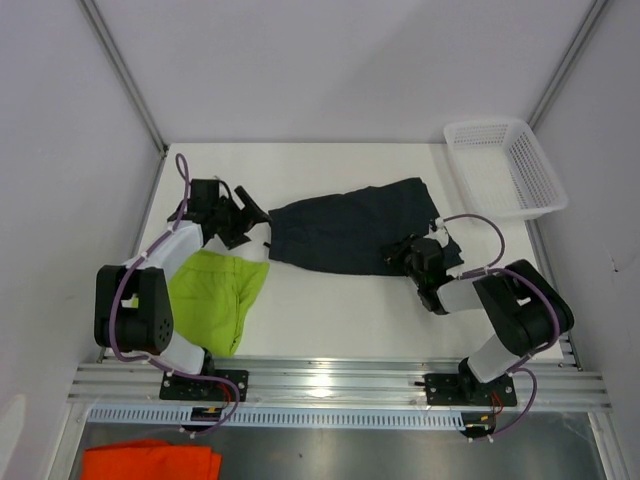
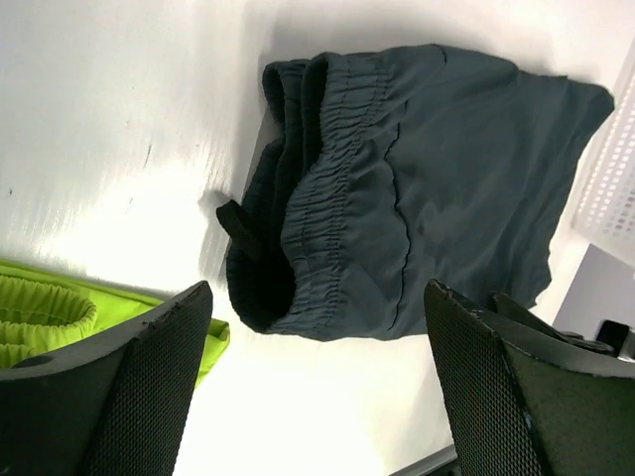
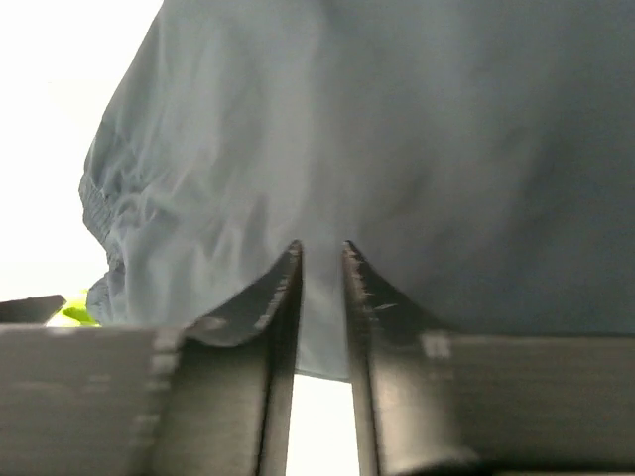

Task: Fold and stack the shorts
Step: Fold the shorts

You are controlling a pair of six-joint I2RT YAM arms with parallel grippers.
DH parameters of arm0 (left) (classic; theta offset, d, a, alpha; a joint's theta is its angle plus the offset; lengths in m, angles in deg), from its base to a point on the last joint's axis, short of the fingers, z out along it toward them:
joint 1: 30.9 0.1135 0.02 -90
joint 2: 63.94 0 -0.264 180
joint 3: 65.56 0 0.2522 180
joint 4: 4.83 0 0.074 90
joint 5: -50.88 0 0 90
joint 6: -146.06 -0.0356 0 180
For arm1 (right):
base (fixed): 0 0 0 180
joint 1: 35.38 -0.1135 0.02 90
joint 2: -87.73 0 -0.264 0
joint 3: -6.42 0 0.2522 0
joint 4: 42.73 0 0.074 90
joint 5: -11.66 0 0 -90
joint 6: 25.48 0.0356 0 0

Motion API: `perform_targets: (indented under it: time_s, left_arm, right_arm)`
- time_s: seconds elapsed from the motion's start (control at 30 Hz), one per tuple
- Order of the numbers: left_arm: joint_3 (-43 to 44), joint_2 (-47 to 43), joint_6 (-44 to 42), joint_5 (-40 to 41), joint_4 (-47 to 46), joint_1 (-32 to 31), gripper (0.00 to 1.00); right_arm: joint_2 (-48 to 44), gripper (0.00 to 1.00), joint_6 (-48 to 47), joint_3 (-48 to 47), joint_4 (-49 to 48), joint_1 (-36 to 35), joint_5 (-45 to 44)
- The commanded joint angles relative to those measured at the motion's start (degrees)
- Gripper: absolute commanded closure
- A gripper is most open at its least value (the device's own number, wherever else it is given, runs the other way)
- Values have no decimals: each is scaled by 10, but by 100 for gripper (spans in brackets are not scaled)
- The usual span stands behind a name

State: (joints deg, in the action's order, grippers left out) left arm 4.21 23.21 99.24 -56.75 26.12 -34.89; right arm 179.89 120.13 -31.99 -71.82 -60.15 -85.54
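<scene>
**Operator:** Describe the work surface in the top view.

**Technician:** A white table (image 1: 340, 310) enclosed by pale walls. A white mesh basket (image 1: 505, 165) sits at the upper right. An orange cloth (image 1: 150, 462) lies at the bottom left, below the mounting rail.

**Operator:** Location of the shorts?

**Technician:** The dark shorts (image 1: 350, 232) lie spread across the centre of the frame. The green shorts (image 1: 215, 290) lie at lower left, bunched and partly covered by the left arm. The two pairs sit close together at the dark pair's left end.

**Operator:** Gripper positions?

**Technician:** The left gripper (image 1: 245, 215) is just beside the left end of the dark shorts. The right gripper (image 1: 405, 250) is at their lower right edge.

**Operator:** Left wrist view?

**Technician:** The left gripper (image 2: 317, 297) is released. Its fingers (image 2: 149, 377) stand wide apart with nothing between them. The elastic waistband of the dark shorts (image 2: 417, 178) fills the centre. The green shorts (image 2: 50, 317) show at lower left, and the basket (image 2: 610, 159) shows at the right edge.

**Operator:** Right wrist view?

**Technician:** The right gripper (image 3: 322, 253) shows only a narrow slit between its jaws. The dark shorts (image 3: 397, 129) fill the frame directly beyond the tips, and the fabric shows through the slit. I cannot tell whether cloth is pinched. A sliver of the green shorts (image 3: 74, 312) appears at the left edge.
</scene>
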Motion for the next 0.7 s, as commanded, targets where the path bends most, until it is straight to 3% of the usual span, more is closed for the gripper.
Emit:
perform_targets:
  time_s: [0.0, 0.03, 0.2, 0.37, 0.53, 0.67]
  left_arm:
    - [9, -11, -30, 8, 15, -11, 12]
    - [11, -12, -33, 12, 21, -17, 11]
    - [15, -36, -32, 27, 54, -45, 12]
    - [-26, -77, 15, 26, 49, -62, 13]
    - [-72, -148, 38, 66, 46, -61, 13]
    - [-85, -198, 51, 80, 55, -60, 13]
  right_arm:
    - [-34, 72, -66, -26, 41, -31, -100]
    - [-47, 65, -75, -31, 51, -38, -108]
    - [-60, 55, -155, -93, 109, -58, -53]
    - [13, 64, -148, -214, 139, -58, 102]
    - [139, 72, -84, -328, 57, -86, 292]
    - [242, 73, -25, -399, -8, -118, 363]
